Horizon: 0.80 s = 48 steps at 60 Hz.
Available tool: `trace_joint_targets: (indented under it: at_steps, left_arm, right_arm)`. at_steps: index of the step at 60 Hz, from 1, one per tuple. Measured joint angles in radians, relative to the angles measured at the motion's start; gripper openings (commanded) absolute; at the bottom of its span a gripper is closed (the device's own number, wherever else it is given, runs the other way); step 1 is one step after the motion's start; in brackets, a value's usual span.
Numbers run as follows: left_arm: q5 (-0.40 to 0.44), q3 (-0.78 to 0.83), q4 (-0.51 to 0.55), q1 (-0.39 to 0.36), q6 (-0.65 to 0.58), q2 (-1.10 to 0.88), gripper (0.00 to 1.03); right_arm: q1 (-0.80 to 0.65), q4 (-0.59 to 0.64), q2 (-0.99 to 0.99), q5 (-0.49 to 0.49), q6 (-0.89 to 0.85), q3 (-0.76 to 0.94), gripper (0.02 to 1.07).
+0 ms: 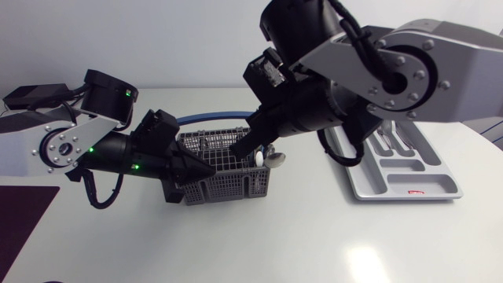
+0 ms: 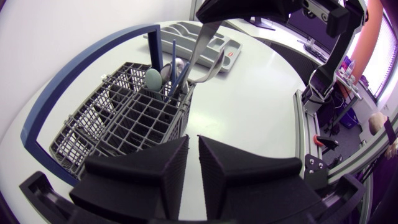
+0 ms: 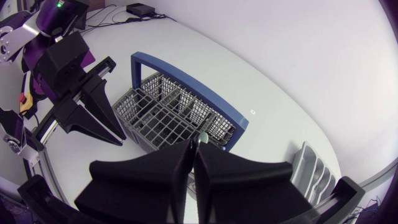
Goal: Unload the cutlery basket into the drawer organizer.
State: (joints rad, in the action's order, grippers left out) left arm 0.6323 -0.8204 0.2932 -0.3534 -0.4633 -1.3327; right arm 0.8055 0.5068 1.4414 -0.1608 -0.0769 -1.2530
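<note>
Your left gripper is empty near the grey, blue-handled basket on the table; your right gripper is clamping a utensil.

A smooth white tabletop with a rounded edge spreads under everything, glossy enough to carry a bright patch of reflected light. A flat dark maroon panel sits at the head view's lower left. Whether it lies on the surface cannot be told.

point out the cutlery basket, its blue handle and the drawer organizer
cutlery basket [image 1: 236, 187], head view, front mesh wall
blue handle [image 3: 193, 87], right wrist view, top of the arch
drawer organizer [image 1: 428, 185], head view, bare near compartment
</note>
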Motion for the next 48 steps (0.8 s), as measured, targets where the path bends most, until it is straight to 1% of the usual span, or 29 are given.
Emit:
trace_joint_targets:
  at_steps: [33, 44, 45, 48]
  left_arm:
    - [-0.002, -0.015, -0.015, -0.031, 0.0, -0.047, 0.15]
    - [-0.003, -0.03, -0.031, -0.053, 0.0, -0.047, 0.15]
    - [-0.003, -0.031, -0.032, -0.056, 0.0, -0.046, 0.16]
    - [-0.004, -0.032, -0.039, -0.064, 0.0, -0.045, 0.23]
  right_arm:
    - [0.045, 0.04, -0.137, 0.004, -0.091, -0.031, 0.12]
    - [0.047, 0.048, -0.185, 0.003, -0.111, -0.036, 0.12]
    - [0.049, 0.049, -0.192, 0.003, -0.111, -0.036, 0.12]
    - [0.05, 0.051, -0.206, 0.008, -0.111, -0.036, 0.12]
